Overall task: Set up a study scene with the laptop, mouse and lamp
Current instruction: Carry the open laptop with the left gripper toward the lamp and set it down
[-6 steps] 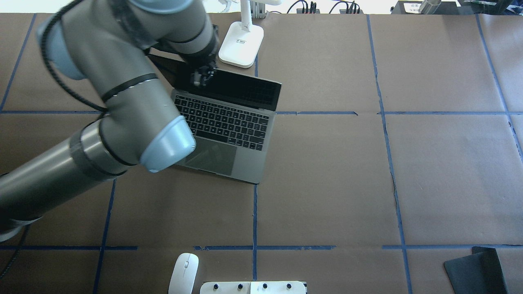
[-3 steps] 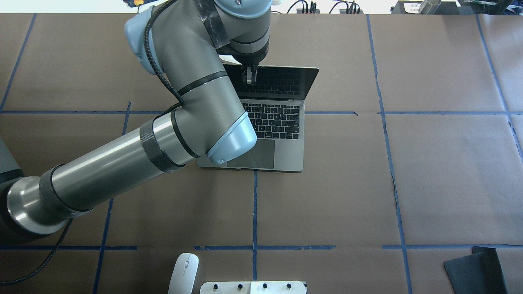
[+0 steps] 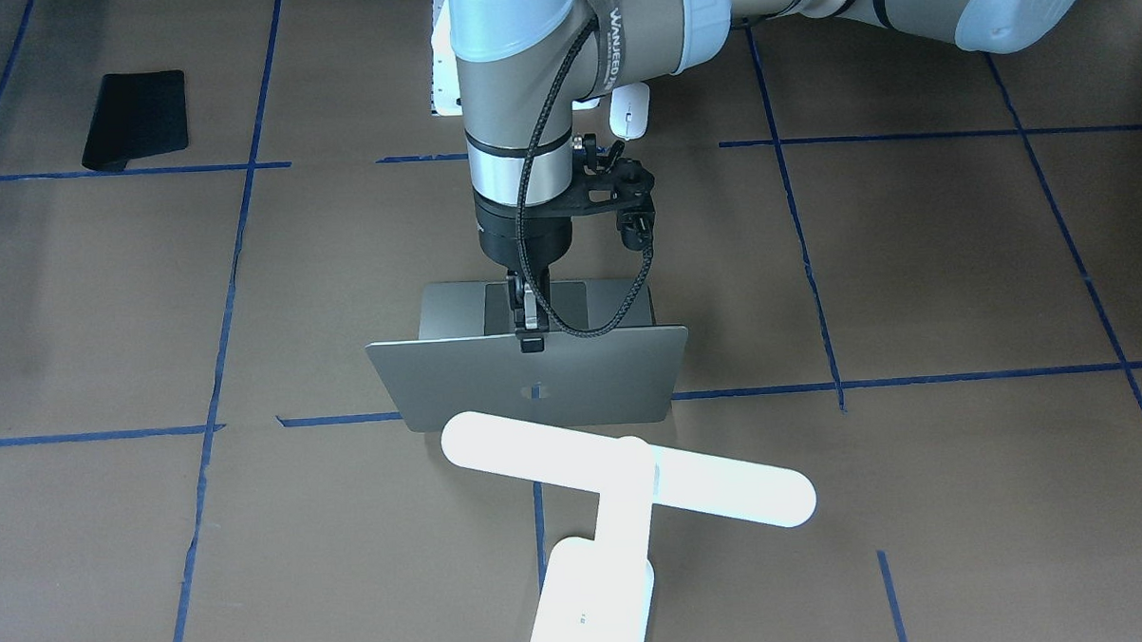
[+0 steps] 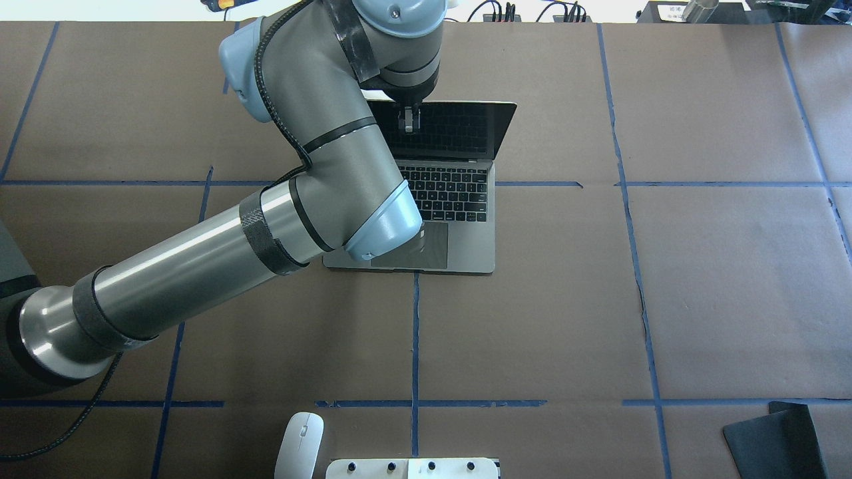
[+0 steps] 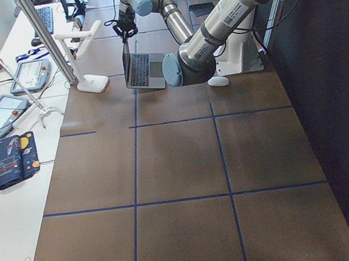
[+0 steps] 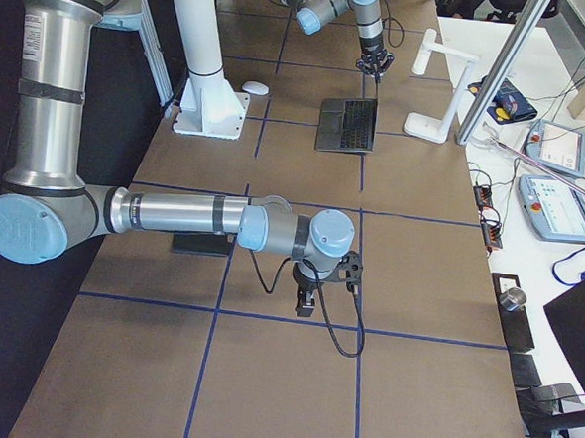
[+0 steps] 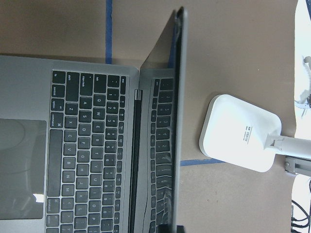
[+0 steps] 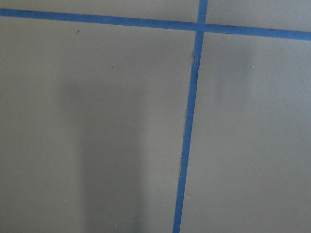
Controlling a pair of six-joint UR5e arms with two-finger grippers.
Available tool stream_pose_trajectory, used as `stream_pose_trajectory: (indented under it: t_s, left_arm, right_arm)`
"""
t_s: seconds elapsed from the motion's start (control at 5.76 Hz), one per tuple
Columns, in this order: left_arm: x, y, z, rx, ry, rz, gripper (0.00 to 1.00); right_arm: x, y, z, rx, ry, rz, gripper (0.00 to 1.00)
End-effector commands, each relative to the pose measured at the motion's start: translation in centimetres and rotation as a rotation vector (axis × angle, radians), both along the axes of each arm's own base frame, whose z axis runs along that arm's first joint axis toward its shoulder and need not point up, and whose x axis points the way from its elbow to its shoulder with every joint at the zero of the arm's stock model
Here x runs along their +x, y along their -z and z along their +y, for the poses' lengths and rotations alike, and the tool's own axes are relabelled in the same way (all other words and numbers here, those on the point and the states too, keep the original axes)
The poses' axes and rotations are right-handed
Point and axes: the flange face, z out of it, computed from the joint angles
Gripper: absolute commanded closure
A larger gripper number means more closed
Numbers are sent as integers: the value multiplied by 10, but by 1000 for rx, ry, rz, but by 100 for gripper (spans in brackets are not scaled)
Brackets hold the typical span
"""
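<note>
Laptop open beside the lamp, mouse yet to be placed

The left gripper [image 3: 531,339] pinches the top edge of the lid of the laptop [image 4: 466,199], which sits open toward the far side of the table [image 4: 732,266], the lamp [image 3: 624,476] standing just beyond it. The mouse [image 4: 299,436] lies well apart at the near edge, so bringing it alongside the laptop looks like the main step left. The right gripper [image 6: 307,301] hangs low, well to the right; its jaws cannot be judged
</note>
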Motion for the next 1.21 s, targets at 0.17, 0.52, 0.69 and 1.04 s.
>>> stream_pose_trajectory:
  t_s: [0.17, 0.52, 0.69, 1.04]
  left_arm:
    - [-3, -5, -5, 0, 8, -10, 93]
    - [-12, -17, -14, -9, 21, -23, 93]
    - [-14, -26, -17, -16, 26, -31, 91]
    - [-18, -29, -14, 68, -60, -69, 0]
  right_arm:
    - [0, 0, 0, 0, 0, 0, 0]
    - [0, 2, 0, 4, -1, 0, 0]
    - [0, 2, 0, 4, -1, 0, 0]
    - [0, 4, -1, 7, -1, 0, 0]
